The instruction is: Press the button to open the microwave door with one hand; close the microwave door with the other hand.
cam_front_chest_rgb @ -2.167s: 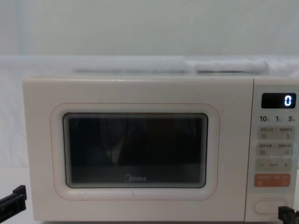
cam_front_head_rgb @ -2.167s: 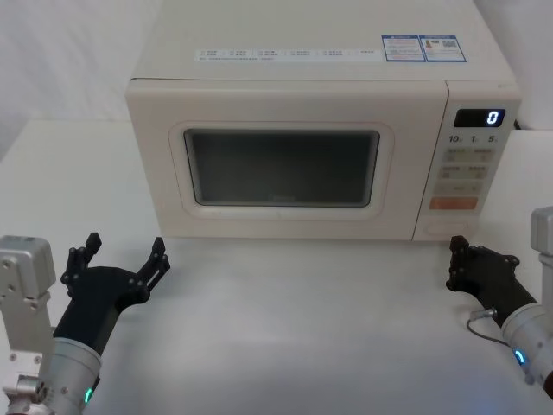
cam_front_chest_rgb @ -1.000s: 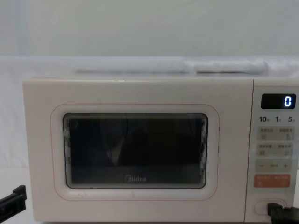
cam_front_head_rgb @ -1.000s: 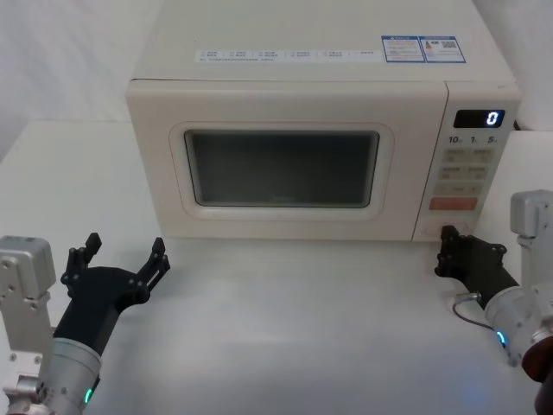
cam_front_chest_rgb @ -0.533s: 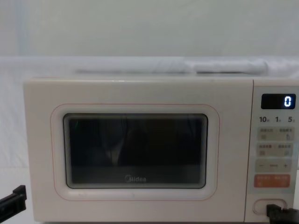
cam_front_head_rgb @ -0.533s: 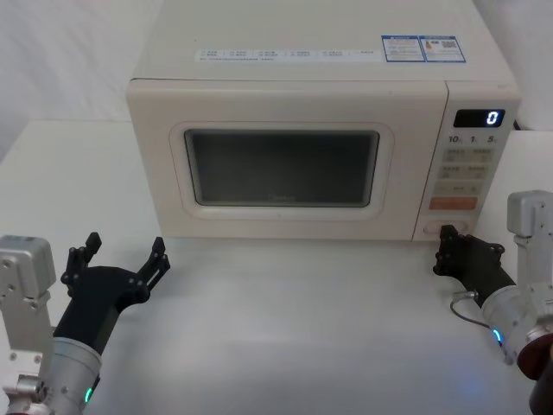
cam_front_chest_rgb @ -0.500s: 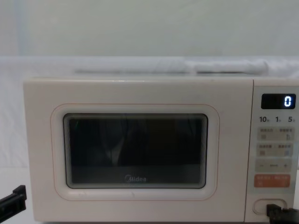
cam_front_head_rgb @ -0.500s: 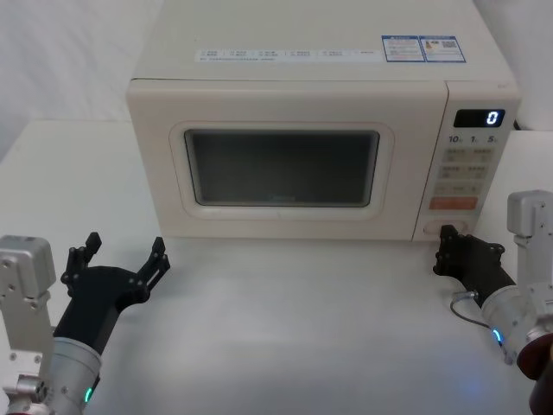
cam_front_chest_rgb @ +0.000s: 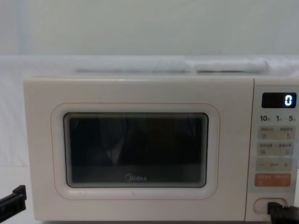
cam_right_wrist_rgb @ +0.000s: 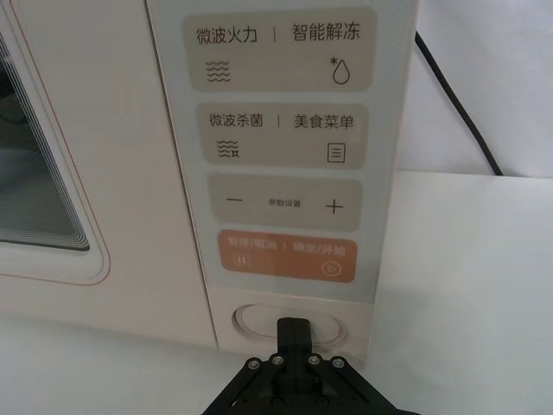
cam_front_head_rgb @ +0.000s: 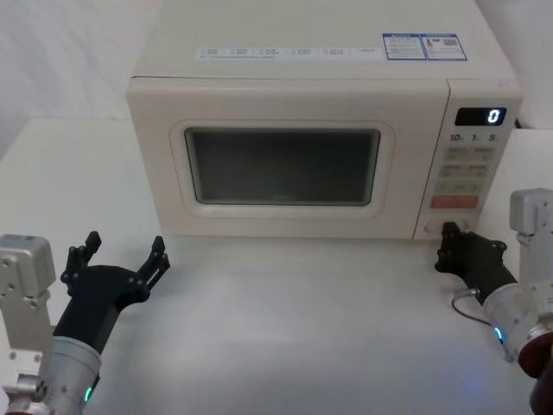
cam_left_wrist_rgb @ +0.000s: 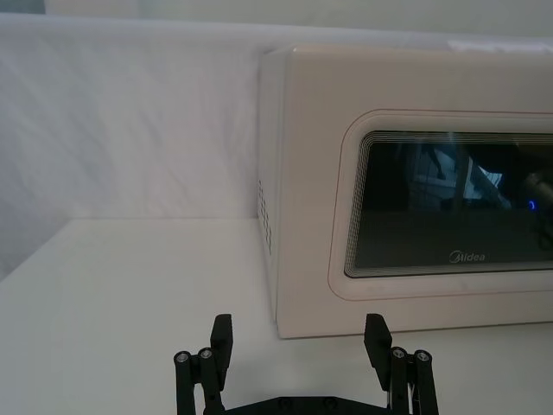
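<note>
The cream microwave stands at the back of the table, and the microwave door [cam_front_head_rgb: 281,164] with its dark window is shut flush. The button [cam_right_wrist_rgb: 251,322] is a wide cream pill at the bottom of the keypad strip, under the orange key [cam_right_wrist_rgb: 288,259]. My right gripper [cam_right_wrist_rgb: 295,328] is shut, and its joined tip rests against the middle of the button [cam_front_chest_rgb: 261,204]. In the head view the right gripper [cam_front_head_rgb: 449,233] sits at the microwave's lower right corner. My left gripper [cam_front_head_rgb: 124,245] hovers open low over the table, in front of the microwave's left end and apart from the door [cam_left_wrist_rgb: 449,207].
The keypad strip carries a lit display [cam_front_head_rgb: 480,116] reading 0 and several pale keys [cam_right_wrist_rgb: 281,60]. A black power cord [cam_right_wrist_rgb: 454,104] runs behind the microwave on the right. White table [cam_front_head_rgb: 294,328] lies in front, with a white wall behind.
My right gripper moved forward and left from the table's right side onto the button, then held there. The door stays shut. The left arm has not moved.
</note>
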Action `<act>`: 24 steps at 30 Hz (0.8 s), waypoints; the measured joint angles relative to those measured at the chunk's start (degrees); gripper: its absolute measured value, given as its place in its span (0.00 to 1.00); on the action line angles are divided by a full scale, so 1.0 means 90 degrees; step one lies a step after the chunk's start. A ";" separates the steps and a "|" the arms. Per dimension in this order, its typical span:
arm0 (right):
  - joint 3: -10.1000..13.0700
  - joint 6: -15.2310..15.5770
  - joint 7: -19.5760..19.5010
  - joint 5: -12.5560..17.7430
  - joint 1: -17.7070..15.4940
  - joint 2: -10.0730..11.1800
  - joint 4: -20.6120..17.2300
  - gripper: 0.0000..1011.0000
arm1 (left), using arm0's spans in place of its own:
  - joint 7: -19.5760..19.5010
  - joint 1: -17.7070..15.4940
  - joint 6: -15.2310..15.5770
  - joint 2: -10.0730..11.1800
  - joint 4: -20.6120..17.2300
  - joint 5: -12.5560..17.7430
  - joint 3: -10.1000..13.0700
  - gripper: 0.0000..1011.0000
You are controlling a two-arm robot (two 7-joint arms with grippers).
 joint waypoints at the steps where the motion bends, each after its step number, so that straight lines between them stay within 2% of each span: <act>1: 0.0008 -0.0001 0.0000 -0.0005 -0.0003 0.0001 -0.0015 0.00 | 0.0000 0.0000 0.0000 0.0000 0.0000 0.0000 0.0000 0.99; 16: 0.0046 -0.0057 0.0019 -0.0019 -0.0012 -0.0005 -0.0052 0.00 | 0.0000 0.0000 0.0000 0.0000 0.0000 0.0000 0.0000 0.99; 24: 0.0038 -0.0106 0.0040 -0.0021 0.0100 -0.0037 0.0132 0.00 | 0.0000 0.0000 0.0000 0.0000 0.0000 0.0000 0.0000 0.99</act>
